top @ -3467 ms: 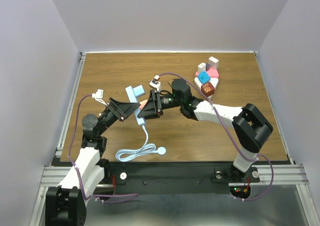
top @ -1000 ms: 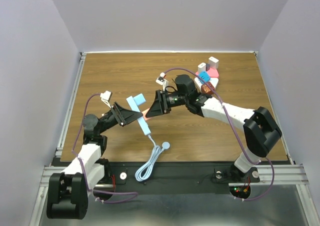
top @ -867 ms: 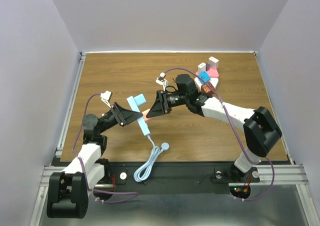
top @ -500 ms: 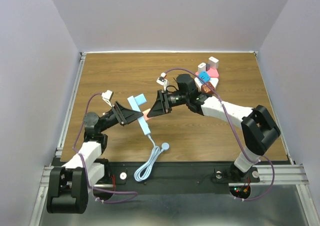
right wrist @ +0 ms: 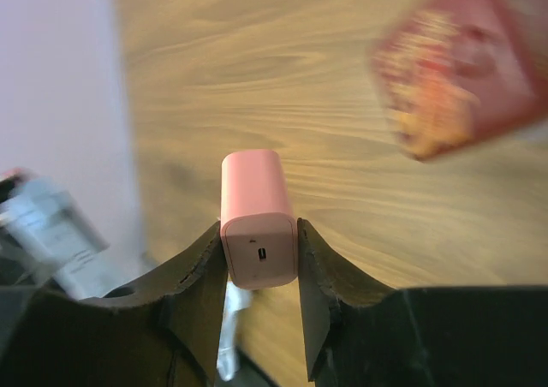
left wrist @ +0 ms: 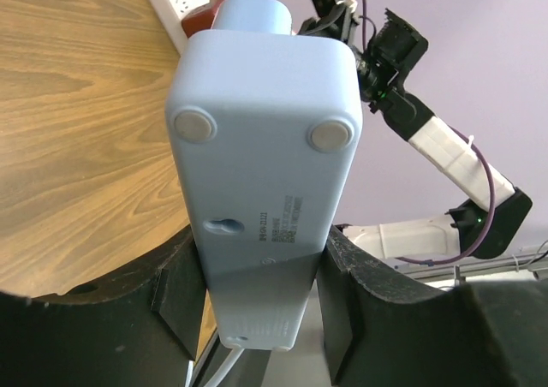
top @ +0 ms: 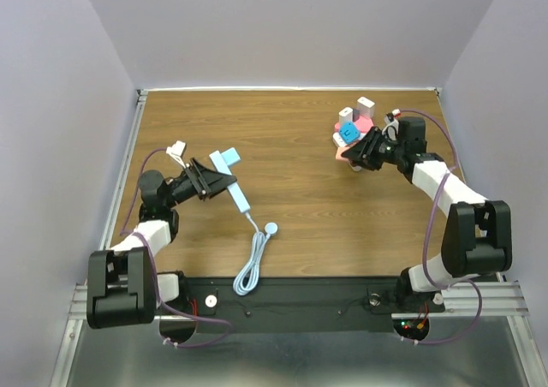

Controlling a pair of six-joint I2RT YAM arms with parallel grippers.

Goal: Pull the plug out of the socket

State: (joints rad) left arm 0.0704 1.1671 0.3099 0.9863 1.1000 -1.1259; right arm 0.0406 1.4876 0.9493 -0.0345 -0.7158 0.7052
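**Right end effector grips the pink plug, well apart from the socket**

Right end effector (right wrist: 257,254) is closed on the pink plug (right wrist: 256,207), one finger (right wrist: 199,276) pressed to each side of it. The plug's end face, with a small slot-shaped port, points at the wrist camera. No part of the plug touches a socket. Past it lies the wood-grain table (right wrist: 282,79), and a blurred red-brown block (right wrist: 462,70) shows at the upper right of that view. From above, this end effector (top: 361,154) sits at the far right of the table, right beside a cluster of white adapters (top: 366,106), a blue cube (top: 348,133) and a pink piece (top: 366,125).

Left end effector (left wrist: 261,306) is clamped on the light-blue socket strip (left wrist: 265,164), its fingers (left wrist: 178,294) against the strip's two long sides around the middle. The strip's underside faces the wrist camera, with two round feet and a printed label. A light-blue block (left wrist: 253,14) sits at its far end. In the overhead view the left end effector (top: 212,180) holds the strip (top: 237,194) over the left half of the table (top: 300,224). The strip's light-blue cable (top: 253,254) runs toward the near edge and ends in a coil, with a small white round disc (top: 271,229) beside it.

Socket strip and pink plug are well apart, on opposite sides of the table.
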